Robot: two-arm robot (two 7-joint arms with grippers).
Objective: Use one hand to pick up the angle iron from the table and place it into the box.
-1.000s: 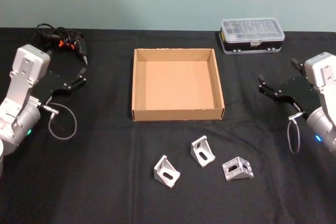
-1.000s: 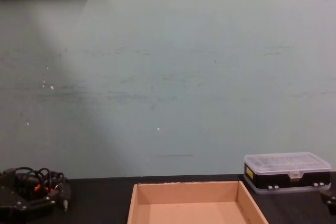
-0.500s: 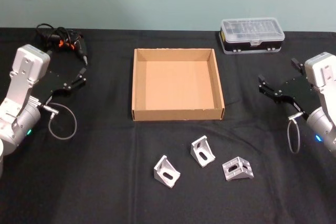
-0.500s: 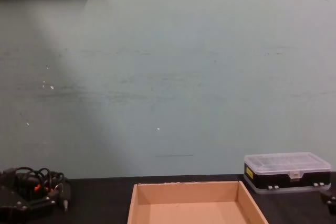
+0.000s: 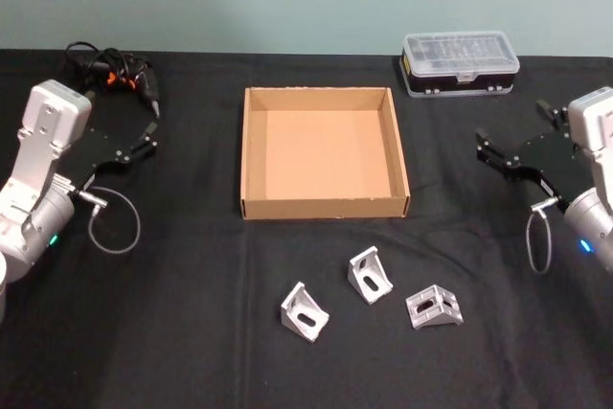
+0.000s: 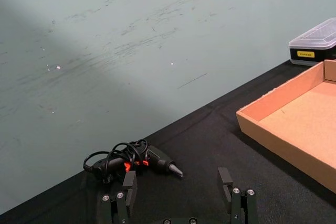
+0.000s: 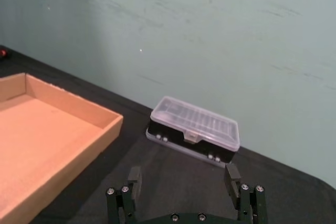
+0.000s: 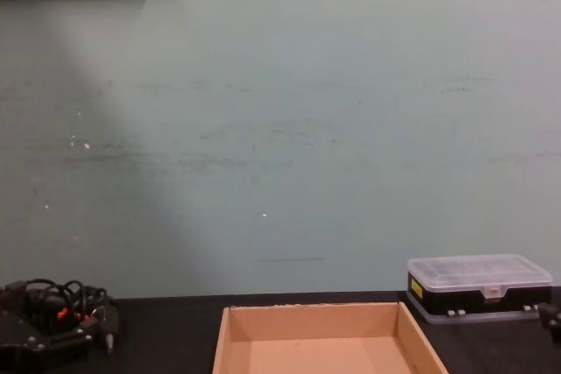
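Three small silver metal brackets lie apart on the flat black tabletop [image 5: 192, 342], all in front of the wide, shallow tan cardboard box [image 5: 324, 208]. The middle angle iron [image 5: 370, 275] is nearest the box's front wall. The left angle iron [image 5: 305, 312] and the right angle iron [image 5: 434, 306] sit farther out. The box holds nothing.

The black left gripper [image 5: 120, 122] hangs well to the left of the box, its jaws spread and empty. The black right gripper [image 5: 513, 124] hangs well to the right of the box, its jaws also spread and empty.

A clear-lidded black plastic organiser case [image 5: 460, 62] stands behind the box's right rear corner. A black power tool with coiled cable [image 5: 115, 76] lies behind and left of the box.
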